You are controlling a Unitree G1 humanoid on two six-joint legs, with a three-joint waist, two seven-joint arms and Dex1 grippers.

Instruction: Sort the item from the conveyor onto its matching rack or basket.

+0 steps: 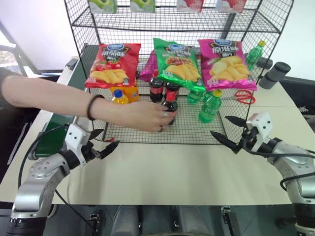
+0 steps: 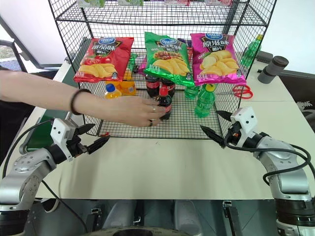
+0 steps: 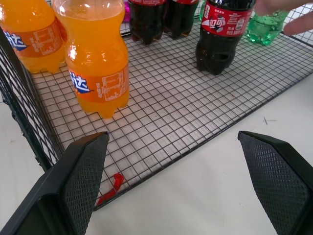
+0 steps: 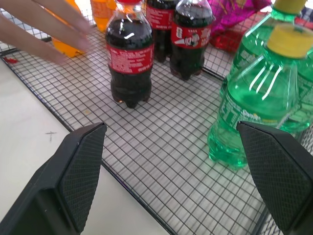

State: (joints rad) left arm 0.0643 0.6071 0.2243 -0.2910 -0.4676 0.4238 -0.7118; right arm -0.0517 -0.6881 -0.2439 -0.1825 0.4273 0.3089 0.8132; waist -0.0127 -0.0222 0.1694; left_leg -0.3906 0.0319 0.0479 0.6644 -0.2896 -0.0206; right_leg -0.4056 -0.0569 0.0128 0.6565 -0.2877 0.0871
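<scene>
Left eye view: cola bottle (image 1: 170, 107), dark liquid, red cap and label, stood upright on the rack (image 1: 197, 129) floor, a person's open hand (image 1: 146, 116) in front of it. Two more colas behind; three chip bags above.
Left wrist view: left hand (image 3: 188, 181) spread, empty; two orange bottles (image 3: 98, 63).
Right wrist view: right hand (image 4: 183, 171) spread, empty; three colas upright.

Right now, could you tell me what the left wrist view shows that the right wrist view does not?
Left wrist view: two plastic orange-drink bottles and a small red scrap at the edge of the black wire-mesh rack shelf. Right wrist view: green plastic soda bottles with yellow caps. Both: the dark cola bottle with red label standing on the shelf, two more colas behind, a person's fingers, and open jaws.
</scene>
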